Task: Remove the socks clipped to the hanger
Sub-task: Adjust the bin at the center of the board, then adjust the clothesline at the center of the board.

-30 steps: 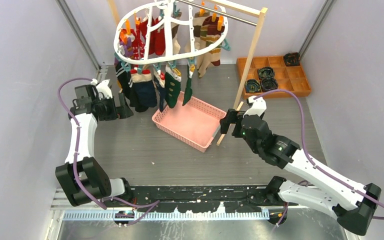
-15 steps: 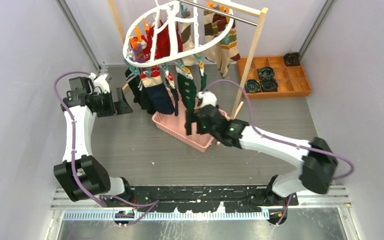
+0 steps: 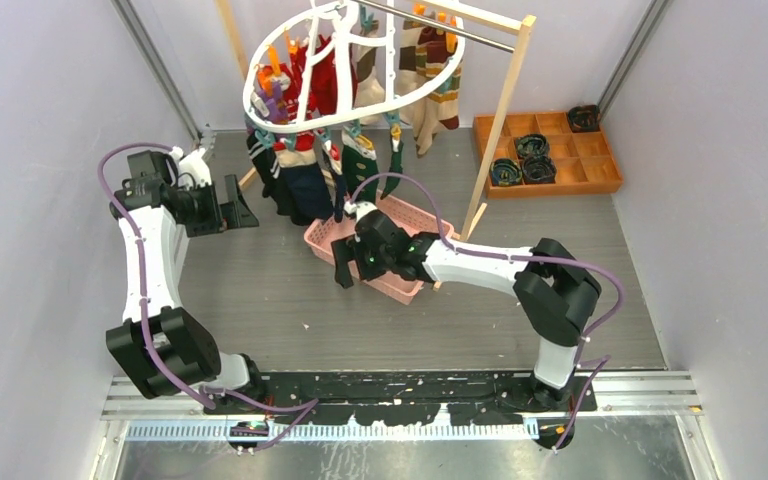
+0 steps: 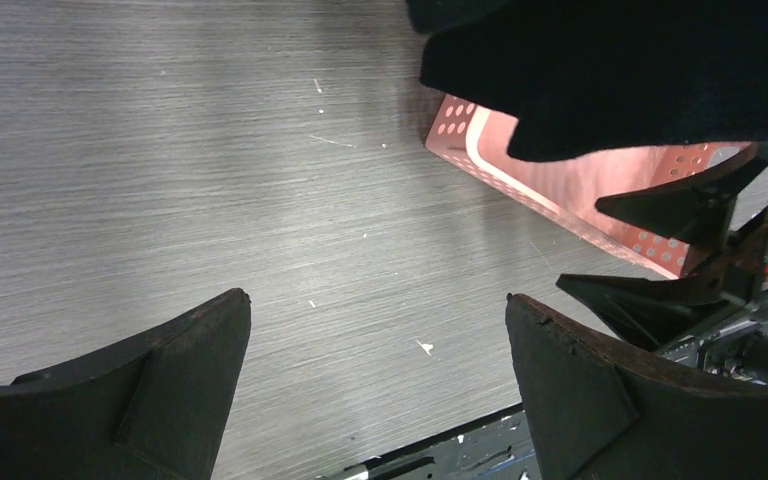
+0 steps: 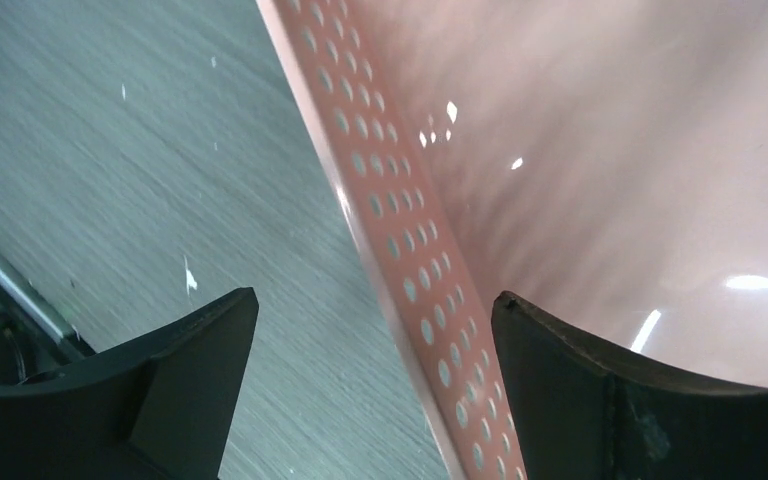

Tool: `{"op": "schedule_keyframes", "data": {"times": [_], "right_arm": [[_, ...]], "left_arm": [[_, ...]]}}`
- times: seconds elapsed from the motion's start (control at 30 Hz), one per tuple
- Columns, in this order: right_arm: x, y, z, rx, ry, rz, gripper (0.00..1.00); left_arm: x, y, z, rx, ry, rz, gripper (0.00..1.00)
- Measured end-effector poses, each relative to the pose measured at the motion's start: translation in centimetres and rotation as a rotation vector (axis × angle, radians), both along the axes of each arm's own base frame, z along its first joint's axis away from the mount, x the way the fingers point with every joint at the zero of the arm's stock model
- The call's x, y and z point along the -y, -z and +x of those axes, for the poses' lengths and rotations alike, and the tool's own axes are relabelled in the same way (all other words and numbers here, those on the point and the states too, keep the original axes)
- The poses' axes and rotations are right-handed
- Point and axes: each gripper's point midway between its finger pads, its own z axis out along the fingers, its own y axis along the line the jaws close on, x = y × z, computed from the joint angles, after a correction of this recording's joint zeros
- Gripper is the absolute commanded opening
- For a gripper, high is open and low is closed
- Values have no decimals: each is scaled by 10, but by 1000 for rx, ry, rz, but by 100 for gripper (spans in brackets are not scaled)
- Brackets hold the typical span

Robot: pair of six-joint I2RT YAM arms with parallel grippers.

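Over the table's far-left part, I log: hanger [image 3: 391, 60], white oval, hung from the rack rail; socks [image 3: 295, 185] clipped beneath; pink basket [image 3: 400, 220] mid-table. Right gripper [image 3: 348, 268] open-jawed astride the basket's front wall; left gripper [image 3: 240, 205] gaping, empty, beside the socks.

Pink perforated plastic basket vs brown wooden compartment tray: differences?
The pink basket is one open bin, nothing visible inside; the wooden tray is split into compartments, some holding dark coiled items. The basket sits by the hanging socks; the tray sits far right. Both rest on the grey table.
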Motion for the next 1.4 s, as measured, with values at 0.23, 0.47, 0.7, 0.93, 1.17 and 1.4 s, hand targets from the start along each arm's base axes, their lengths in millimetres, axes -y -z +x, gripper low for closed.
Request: {"op": "schedule_keyframes", "data": {"times": [0.23, 0.47, 0.7, 0.93, 1.17, 1.4], "right_arm": [[22, 37, -53, -99, -97, -38, 86], [52, 17, -109, -136, -167, 3, 91], [79, -30, -101, -48, -65, 34, 100], [122, -107, -26, 132, 312, 139, 88], [179, -123, 58, 210, 626, 154, 82], [218, -111, 99, 240, 795, 89, 77]], "left_arm": [[-1, -3, 0, 0, -5, 4, 100], [-1, -4, 0, 1, -8, 3, 100], [0, -13, -2, 31, -8, 14, 100], [-2, -24, 0, 66, -11, 30, 100], [-5, -23, 0, 59, -20, 43, 100], [-9, -21, 0, 51, -34, 64, 100]]}}
